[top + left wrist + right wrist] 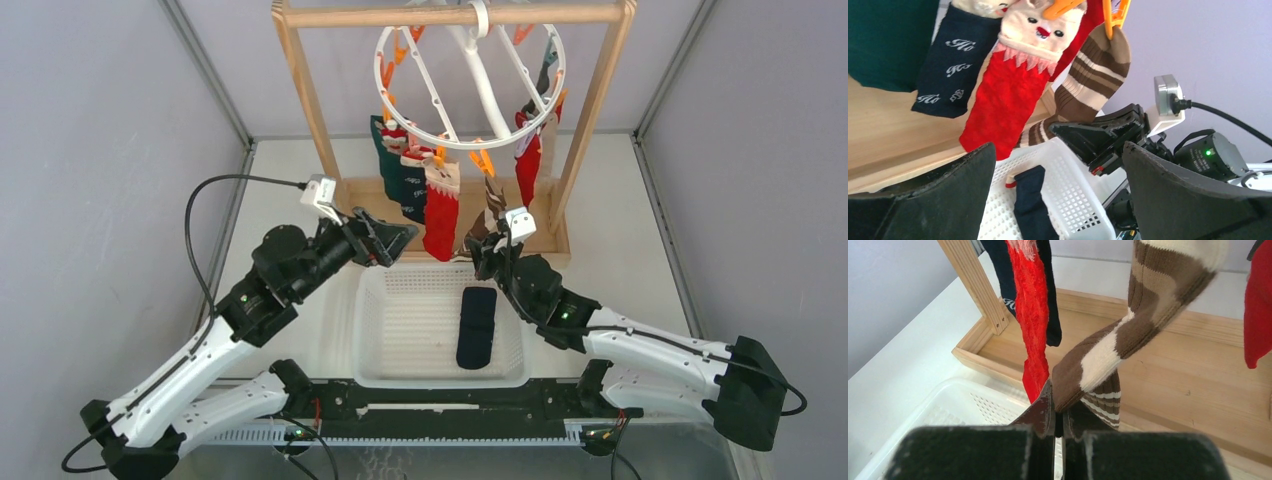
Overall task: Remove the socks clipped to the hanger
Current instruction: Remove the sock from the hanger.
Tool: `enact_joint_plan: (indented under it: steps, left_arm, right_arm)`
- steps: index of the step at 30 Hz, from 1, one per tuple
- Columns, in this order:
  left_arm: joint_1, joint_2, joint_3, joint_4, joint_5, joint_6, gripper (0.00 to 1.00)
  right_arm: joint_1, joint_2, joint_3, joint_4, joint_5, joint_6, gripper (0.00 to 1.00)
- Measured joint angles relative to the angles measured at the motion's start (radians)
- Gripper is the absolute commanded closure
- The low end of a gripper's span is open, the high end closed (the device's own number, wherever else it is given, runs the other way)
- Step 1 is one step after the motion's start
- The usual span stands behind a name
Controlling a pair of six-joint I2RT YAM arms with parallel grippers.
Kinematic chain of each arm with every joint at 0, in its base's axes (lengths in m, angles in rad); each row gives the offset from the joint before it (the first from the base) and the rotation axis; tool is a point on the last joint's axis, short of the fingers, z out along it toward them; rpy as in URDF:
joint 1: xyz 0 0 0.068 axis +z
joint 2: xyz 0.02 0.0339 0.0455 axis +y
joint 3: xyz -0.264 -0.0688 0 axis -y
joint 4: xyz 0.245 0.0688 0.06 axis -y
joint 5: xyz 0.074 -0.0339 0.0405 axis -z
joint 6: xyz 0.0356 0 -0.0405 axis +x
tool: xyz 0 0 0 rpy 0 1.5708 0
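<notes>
Gripped low end of striped sock [1148,305] w/ shut right end effector [1058,407]; ran up & back to near rim of hanger [455,144]. Had left end effector [395,238] wide open, empty.

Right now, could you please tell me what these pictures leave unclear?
- Right wrist view: striped sock's top, cut off by the upper edge.
- Left wrist view: navy sock's lower end, cut off by the bottom edge.
- Top view: rear socks on the hanger, overlapping, too small to count.
</notes>
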Motion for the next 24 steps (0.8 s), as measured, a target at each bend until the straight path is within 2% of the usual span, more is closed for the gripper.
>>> enact_joint_plan:
  steps: [10, 24]
  left_arm:
    - [-0.025, 0.101, 0.069, 0.076, 0.023, -0.031, 0.00]
    - [-0.066, 0.265, 0.139, 0.264, 0.114, -0.020, 0.00]
  right_arm:
    - [0.016, 0.002, 0.001, 0.000, 0.024, -0.007, 1.00]
    - [0.018, 0.002, 0.001, 0.000, 0.025, -0.007, 1.00]
